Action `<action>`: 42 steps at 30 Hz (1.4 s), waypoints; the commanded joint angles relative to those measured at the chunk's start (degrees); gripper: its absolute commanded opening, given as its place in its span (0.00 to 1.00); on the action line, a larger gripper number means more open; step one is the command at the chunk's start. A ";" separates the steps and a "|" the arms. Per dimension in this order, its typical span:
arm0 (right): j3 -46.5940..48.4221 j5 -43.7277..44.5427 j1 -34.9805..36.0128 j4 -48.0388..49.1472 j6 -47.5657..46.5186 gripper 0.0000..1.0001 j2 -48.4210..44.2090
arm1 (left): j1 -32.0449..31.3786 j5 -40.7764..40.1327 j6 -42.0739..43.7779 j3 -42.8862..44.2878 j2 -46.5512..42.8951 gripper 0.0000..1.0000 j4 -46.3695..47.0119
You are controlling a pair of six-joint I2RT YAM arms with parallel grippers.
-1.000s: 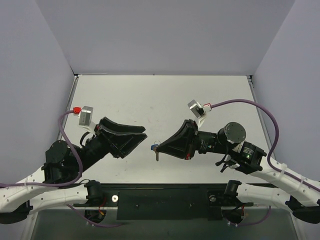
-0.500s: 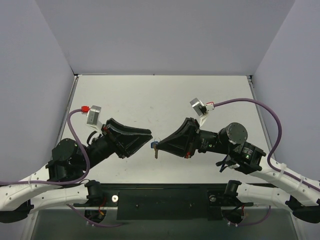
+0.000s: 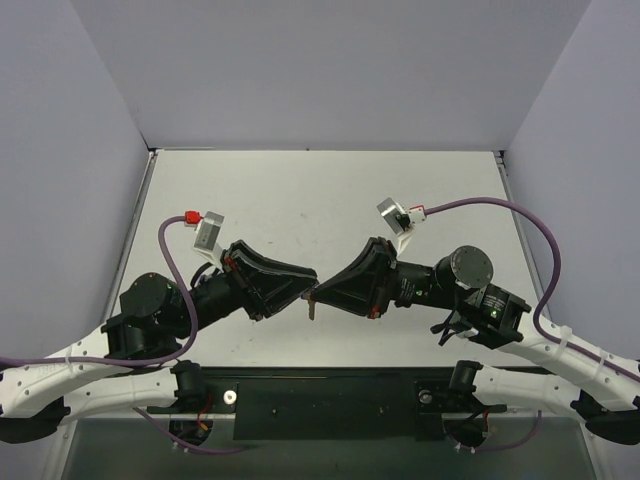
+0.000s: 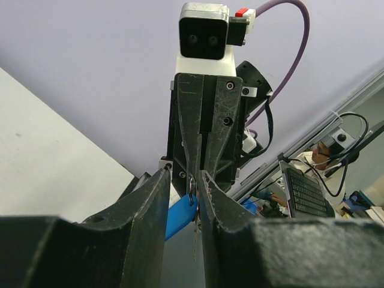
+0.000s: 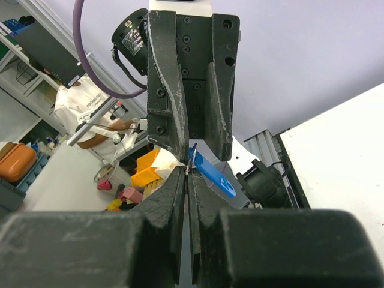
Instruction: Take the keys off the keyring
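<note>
My right gripper is shut on the thin metal ring of the keyring and holds it above the table. The blue tag hangs off the ring to one side. The tiny brass-coloured key dangles below the ring; it also shows edge-on in the left wrist view. My left gripper is open, tip to tip with the right one. Its fingers stand either side of the ring and the blue tag. I cannot tell whether they touch.
The white table stretches behind both arms, with grey walls around it. A black rail runs along the near edge between the arm bases. Purple cables loop above each wrist.
My left gripper has moved right, toward the right gripper, and its open fingers now straddle the ring and tag. The right gripper has stayed almost still, holding the keyring.
</note>
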 commanded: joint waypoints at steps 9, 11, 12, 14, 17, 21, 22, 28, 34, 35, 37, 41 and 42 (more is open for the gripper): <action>1.28 -0.20 1.18 3.67 -1.11 0.00 0.08 | -0.25 1.28 0.15 2.66 0.10 0.00 1.12; 1.28 -0.20 1.26 3.41 -1.28 0.00 -0.01 | -0.25 1.28 0.33 2.66 -0.08 0.00 0.86; 1.37 -0.20 1.26 2.80 -1.46 0.00 -0.01 | -0.25 1.37 0.50 2.74 -0.25 0.00 0.42; 1.46 -0.29 1.35 2.18 -1.89 0.00 -0.09 | -0.25 1.54 0.76 3.27 -0.34 0.00 -0.98; 2.16 -0.64 1.44 -0.01 -2.60 0.00 -0.18 | -0.25 2.42 1.38 4.93 0.01 0.00 -4.30; 3.13 -1.34 1.62 -3.43 -3.91 0.00 -0.01 | -0.25 3.04 1.91 7.05 0.45 0.00 -10.47; 3.65 -1.43 1.70 -4.32 -4.35 0.00 -0.01 | -0.25 3.47 2.00 7.31 0.45 0.00 -11.00; 5.23 -2.05 1.88 -10.64 -6.64 0.00 0.43 | -0.25 4.27 1.82 7.84 0.18 0.00 -15.22; 6.20 -2.75 2.14 -13.63 -7.96 0.00 1.13 | -0.25 5.14 1.47 6.96 -0.17 0.00 -15.76; 6.47 -3.01 2.06 -14.08 -8.14 0.00 1.14 | -0.25 5.41 1.56 6.88 -0.25 0.00 -15.84; 6.90 -3.36 2.14 -15.04 -8.57 0.00 1.49 | -0.25 5.50 1.65 6.96 -0.08 0.00 -15.76; 7.35 -4.24 2.32 -16.54 -9.19 0.00 2.10 | -0.25 8.48 2.08 7.58 0.53 0.00 -16.89; 7.35 -4.33 2.32 -16.72 -9.28 0.00 2.36 | -0.25 8.83 2.26 8.01 0.71 0.00 -17.68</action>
